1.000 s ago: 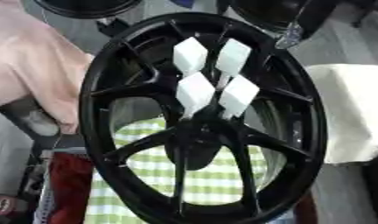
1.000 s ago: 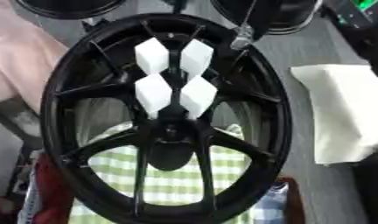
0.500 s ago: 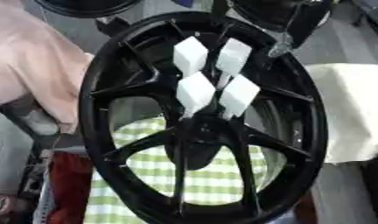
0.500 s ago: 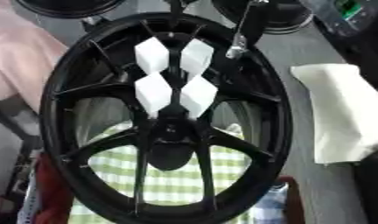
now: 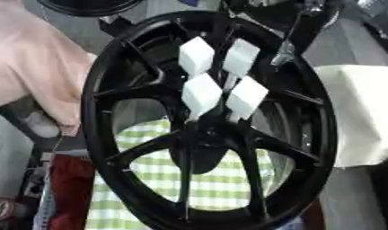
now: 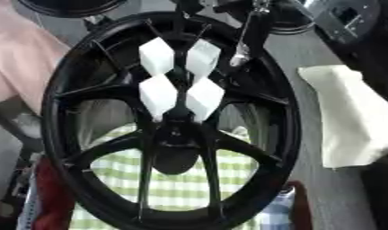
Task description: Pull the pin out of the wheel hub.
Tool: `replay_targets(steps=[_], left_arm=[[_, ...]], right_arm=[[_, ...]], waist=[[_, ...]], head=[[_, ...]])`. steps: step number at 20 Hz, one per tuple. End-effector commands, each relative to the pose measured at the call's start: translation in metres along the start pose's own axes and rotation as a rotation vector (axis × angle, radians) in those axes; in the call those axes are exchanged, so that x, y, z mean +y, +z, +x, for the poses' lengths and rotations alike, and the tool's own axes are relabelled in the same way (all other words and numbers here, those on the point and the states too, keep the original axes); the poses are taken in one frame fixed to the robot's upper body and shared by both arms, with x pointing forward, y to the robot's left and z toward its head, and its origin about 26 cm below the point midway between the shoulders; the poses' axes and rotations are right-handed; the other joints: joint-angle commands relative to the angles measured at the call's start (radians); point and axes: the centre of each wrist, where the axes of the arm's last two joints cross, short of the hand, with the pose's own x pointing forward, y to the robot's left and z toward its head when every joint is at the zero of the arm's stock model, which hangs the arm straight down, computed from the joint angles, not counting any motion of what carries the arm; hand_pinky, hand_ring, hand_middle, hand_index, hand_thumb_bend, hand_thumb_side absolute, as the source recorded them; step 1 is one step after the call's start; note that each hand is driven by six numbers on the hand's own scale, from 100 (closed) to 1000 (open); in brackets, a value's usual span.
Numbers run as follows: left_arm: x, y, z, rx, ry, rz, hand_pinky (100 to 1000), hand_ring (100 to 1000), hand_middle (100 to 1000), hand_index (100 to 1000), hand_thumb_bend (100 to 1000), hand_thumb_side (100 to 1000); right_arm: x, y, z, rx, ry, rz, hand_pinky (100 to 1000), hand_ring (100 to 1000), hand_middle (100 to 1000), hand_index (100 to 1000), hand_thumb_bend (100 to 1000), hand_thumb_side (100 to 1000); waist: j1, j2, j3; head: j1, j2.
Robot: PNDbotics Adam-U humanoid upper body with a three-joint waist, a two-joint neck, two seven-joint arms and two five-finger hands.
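Note:
A black spoked wheel (image 5: 111,81) fills both views, standing tilted toward me. Four white blocky pieces (image 5: 202,92) stick out of its hub (image 6: 175,134) in a tight cluster, two above and two below. My right hand (image 5: 288,42) comes in from the upper right as a dark shape with a slim silver part. It hangs over the rim's upper right edge, just right of the top right white piece (image 5: 241,57), and I cannot tell whether it touches it. My left hand is nowhere in view.
A green and white checked cloth (image 5: 221,188) lies under the wheel. Pale pink fabric (image 5: 32,67) hangs at the left, and a white cloth (image 6: 342,112) lies at the right. A second black wheel (image 6: 68,5) sits at the top. Something red (image 5: 68,188) is at the lower left.
The dark hand with its silver part has come slightly lower over the upper right rim. The wheel and white pieces have not moved.

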Motion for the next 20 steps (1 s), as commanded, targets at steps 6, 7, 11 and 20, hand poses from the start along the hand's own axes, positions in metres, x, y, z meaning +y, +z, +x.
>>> replay_targets(steps=[6,7,11,20], left_arm=[[0.004,-0.007,0.016,-0.049,-0.013,-0.005,842,733,876,900,407,904],[0.004,-0.007,0.016,-0.05,-0.013,-0.005,842,733,876,900,407,904],[0.004,-0.007,0.016,-0.049,-0.011,-0.004,842,733,876,900,406,904],[0.004,-0.006,0.015,-0.046,-0.008,-0.004,842,732,875,900,405,906]], right_arm=[[-0.001,0.002,-0.006,-0.081,0.112,0.149,917,886,797,816,528,100],[0.0,0.0,-0.006,-0.084,0.111,0.151,917,886,792,812,526,100],[0.002,-0.003,-0.008,-0.09,0.11,0.161,916,885,788,808,521,100],[0.004,-0.006,-0.011,-0.091,0.106,0.165,913,872,722,747,475,100]], waist=[[0.008,-0.015,0.003],[0.008,-0.015,0.003],[0.007,-0.014,0.005],[0.006,-0.014,0.006]], head=[[-0.002,0.002],[-0.002,0.002],[-0.004,0.004],[-0.005,0.007]])
